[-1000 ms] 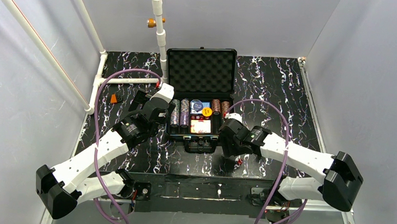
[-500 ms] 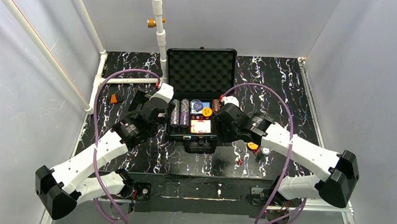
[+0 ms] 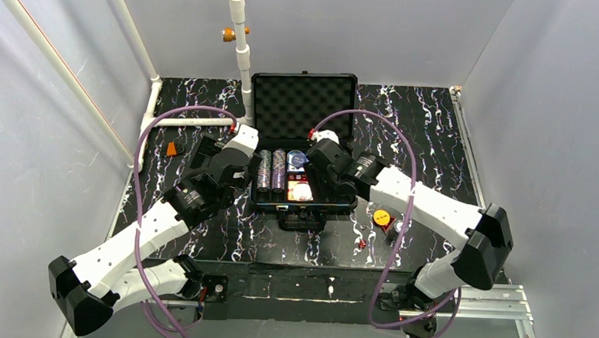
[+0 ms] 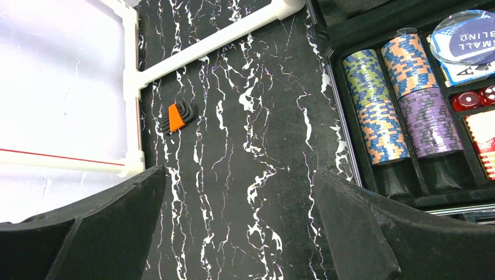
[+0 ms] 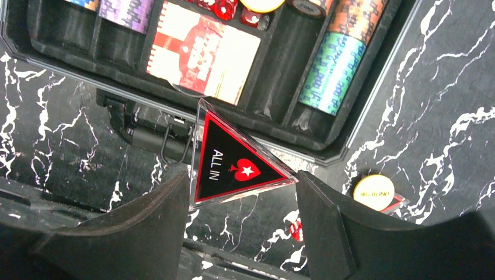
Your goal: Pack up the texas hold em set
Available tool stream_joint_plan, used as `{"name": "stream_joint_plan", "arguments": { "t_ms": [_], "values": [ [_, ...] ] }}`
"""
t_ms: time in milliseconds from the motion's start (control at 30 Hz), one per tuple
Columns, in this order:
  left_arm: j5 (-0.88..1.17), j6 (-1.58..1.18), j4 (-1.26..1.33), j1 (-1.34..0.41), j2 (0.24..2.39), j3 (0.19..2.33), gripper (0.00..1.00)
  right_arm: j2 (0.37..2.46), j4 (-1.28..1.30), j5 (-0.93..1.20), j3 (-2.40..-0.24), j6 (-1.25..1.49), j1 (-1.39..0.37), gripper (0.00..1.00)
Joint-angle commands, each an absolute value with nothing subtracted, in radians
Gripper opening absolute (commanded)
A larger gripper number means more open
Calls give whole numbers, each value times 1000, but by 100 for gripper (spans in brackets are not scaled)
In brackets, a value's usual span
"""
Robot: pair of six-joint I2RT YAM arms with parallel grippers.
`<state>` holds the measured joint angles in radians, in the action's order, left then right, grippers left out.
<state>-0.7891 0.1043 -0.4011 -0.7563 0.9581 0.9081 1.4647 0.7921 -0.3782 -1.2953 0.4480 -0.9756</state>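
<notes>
The texas hold em set's black case [image 3: 305, 78] lies open at the middle of the table, foam lid up at the back. Chip rows [image 4: 379, 111] fill its left slots, and more chips [image 5: 335, 70] and a card deck [image 5: 204, 55] sit further right. My right gripper [image 5: 244, 175] hangs over the case [image 5: 327, 153] and is shut on a clear triangular "ALL IN" marker [image 5: 233, 165]. In the top view it [image 3: 317, 164] is above the tray's middle. My left gripper [image 4: 239, 172] stands open over bare table left of the case, holding nothing.
An orange disc [image 3: 381, 217], a clear disc [image 3: 399, 228] and a red die [image 3: 361, 243] lie on the table right of the case's front handle [image 5: 157, 137]. An orange hex key set [image 4: 178, 115] lies at the left by the white pipe frame [image 4: 216, 44].
My right arm has swung up and left, from the table beside the case's front right corner to over the tray, uncovering the orange disc. The left arm shifted slightly.
</notes>
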Motion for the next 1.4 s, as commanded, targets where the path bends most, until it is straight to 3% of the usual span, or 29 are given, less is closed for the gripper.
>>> {"name": "stream_joint_plan", "arguments": {
  "t_ms": [0,800,1367],
  "values": [
    [-806,105,-390,-761,933,895,98,1528,760,-399,-1393,409,-976,62],
    [-771,98,-368,-760,926,880,98,1970,687,-300,-1780,324,-834,62],
    [-779,103,-370,-760,929,880,98,2160,698,-251,-1939,314,-797,62]
  ]
}}
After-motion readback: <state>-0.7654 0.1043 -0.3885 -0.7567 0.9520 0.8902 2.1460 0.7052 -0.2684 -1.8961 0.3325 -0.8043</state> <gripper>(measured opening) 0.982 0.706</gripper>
